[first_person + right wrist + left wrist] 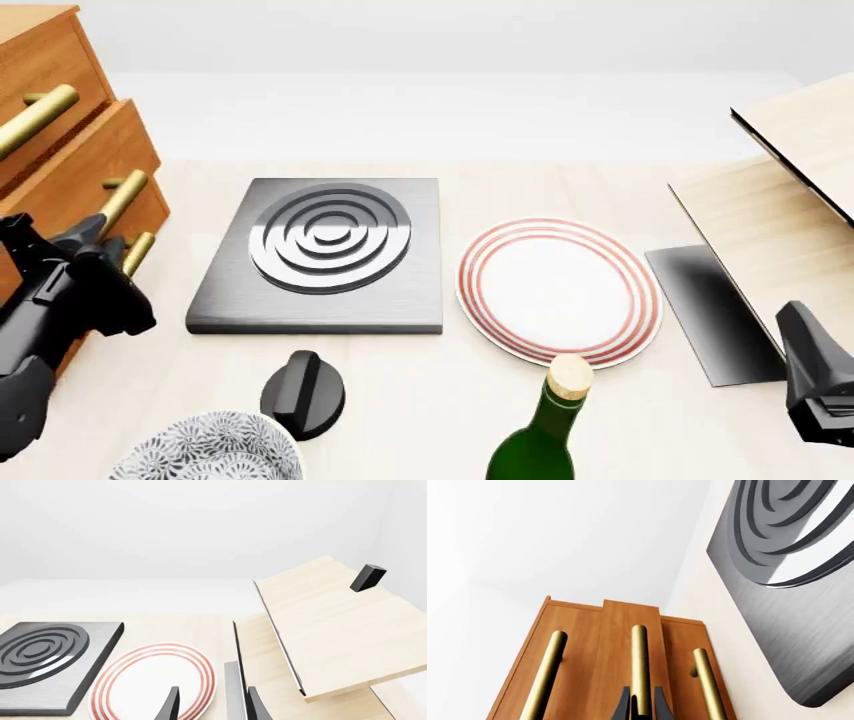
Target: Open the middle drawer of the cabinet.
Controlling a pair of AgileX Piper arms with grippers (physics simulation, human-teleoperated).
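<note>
The orange-brown cabinet (54, 70) stands at the table's left edge, with three drawers and brass bar handles. The middle drawer (631, 625) juts out a little beyond the top and bottom drawers. In the left wrist view my left gripper (641, 707) is closed around the middle drawer's handle (639, 660), one black finger on each side of the bar. In the front view the left gripper (96, 232) sits at the near end of that handle (123, 198). My right gripper (212, 707) is open and empty, low at the front right (811, 375), far from the cabinet.
A grey slab with concentric rings (320, 255) lies beside the cabinet. A red-rimmed white plate (558, 290) is at centre. A green corked bottle (541, 440), a black knob (304, 395) and a patterned bowl (207, 450) are at the front. A pale wooden box (787, 190) stands on the right.
</note>
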